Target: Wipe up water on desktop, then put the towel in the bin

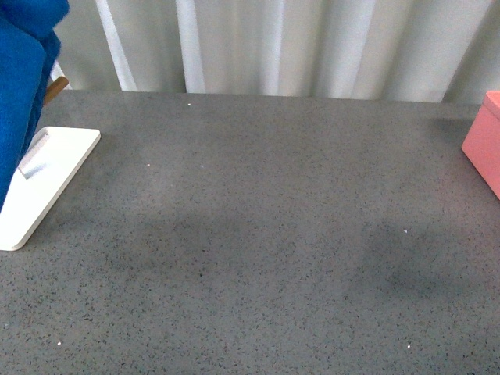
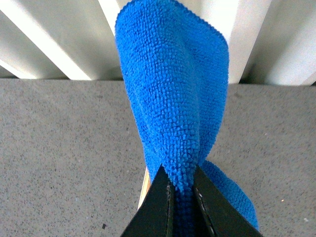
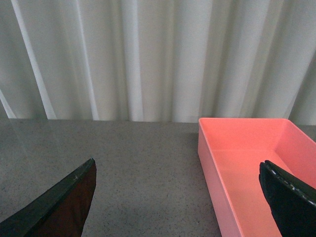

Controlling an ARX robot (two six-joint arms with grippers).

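Note:
The blue towel [image 1: 23, 86] hangs in the air at the far left of the front view, above the white stand. In the left wrist view my left gripper [image 2: 181, 187] is shut on the towel [image 2: 173, 98], which drapes from the black jaws over the desktop [image 2: 59, 148]. The pink bin [image 1: 484, 141] sits at the right edge of the desktop [image 1: 258, 234]. In the right wrist view my right gripper [image 3: 180, 197] is open and empty, one finger over the bin [image 3: 237, 158], the other over the desktop [image 3: 143, 163]. Neither arm shows in the front view.
A flat white stand [image 1: 47, 180] with a wooden rod [image 1: 55, 88] lies at the left of the desktop. Pale curtains [image 1: 297, 47] hang along the desk's far edge. Faint darker patches [image 1: 203, 234] show on the desktop's middle.

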